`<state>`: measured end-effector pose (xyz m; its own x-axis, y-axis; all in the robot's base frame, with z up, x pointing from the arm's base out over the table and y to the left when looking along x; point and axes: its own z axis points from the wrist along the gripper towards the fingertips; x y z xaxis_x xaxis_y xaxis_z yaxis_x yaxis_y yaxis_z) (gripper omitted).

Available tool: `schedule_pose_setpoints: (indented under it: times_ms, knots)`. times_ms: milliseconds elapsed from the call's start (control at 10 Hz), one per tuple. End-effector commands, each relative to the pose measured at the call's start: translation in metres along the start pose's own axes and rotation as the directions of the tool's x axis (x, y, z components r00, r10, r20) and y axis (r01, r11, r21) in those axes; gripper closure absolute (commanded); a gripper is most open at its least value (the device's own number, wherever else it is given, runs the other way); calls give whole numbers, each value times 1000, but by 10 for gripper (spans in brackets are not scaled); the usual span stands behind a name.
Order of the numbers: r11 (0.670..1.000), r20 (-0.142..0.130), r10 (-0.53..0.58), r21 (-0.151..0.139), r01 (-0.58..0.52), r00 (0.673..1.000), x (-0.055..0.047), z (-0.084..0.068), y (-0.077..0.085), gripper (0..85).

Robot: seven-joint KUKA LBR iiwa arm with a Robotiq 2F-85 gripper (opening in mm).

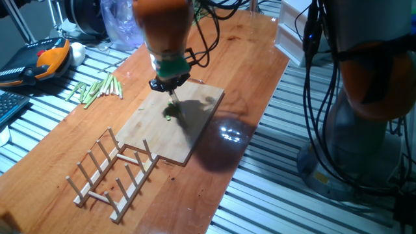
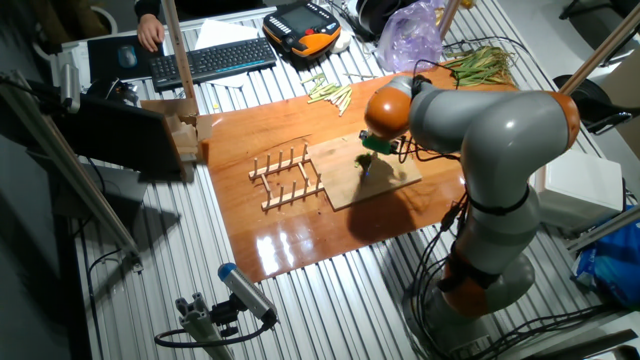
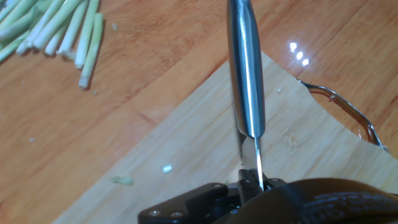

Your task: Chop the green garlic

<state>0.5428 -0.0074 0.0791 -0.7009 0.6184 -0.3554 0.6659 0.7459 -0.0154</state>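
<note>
A wooden table [image 1: 247, 58] seen from one fixed view, described from left to right. At the far left edge, off the wood on the ribbed metal bench, lies an orange and black handheld controller [image 1: 39, 62]. Just right of it, on the table's upper left part, a loose bundle of pale-green stalks [image 1: 97, 89] fans out. Lower down, near the front left of the table, stands a small wooden dowel rack [image 1: 114, 170], touching or nearly touching the corner of a thin, light cutting board [image 1: 162, 140] that lies flat in the middle of the table. Over the board's far half hangs the robot arm's orange wrist, and below it the black gripper [image 1: 170, 84] points down at the board. The hand view shows the gripper clamped on a knife [image 3: 247, 81], whose shiny metal handle and narrow blade run away from the camera above the board. Directly under the gripper, on the board, sits the green garlic [image 1: 171, 112], a small cluster of short bright-green bits; whether the blade touches them cannot be told. In the hand view two tiny pale bits lie on the board's left part, and the pale stalks show at top left on the bare table. To the right of the board, the table shines with a bright lamp reflection. At the far right stands the arm's grey and orange base [image 1: 370, 84], off the table, with black cables hanging beside it.
</note>
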Motion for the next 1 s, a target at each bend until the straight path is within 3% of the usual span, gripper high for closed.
schedule_pose_setpoints:
  times_ms: [0, 400, 900]
  knots:
    - [1000, 2, 13, 2, -13, 1000, 0, 1, 2, 850]
    - [997, -27, 80, 19, -79, 996, -3, -1, 12, 850]
    - [989, -19, 143, 26, -143, 990, -8, -1, 23, 850]
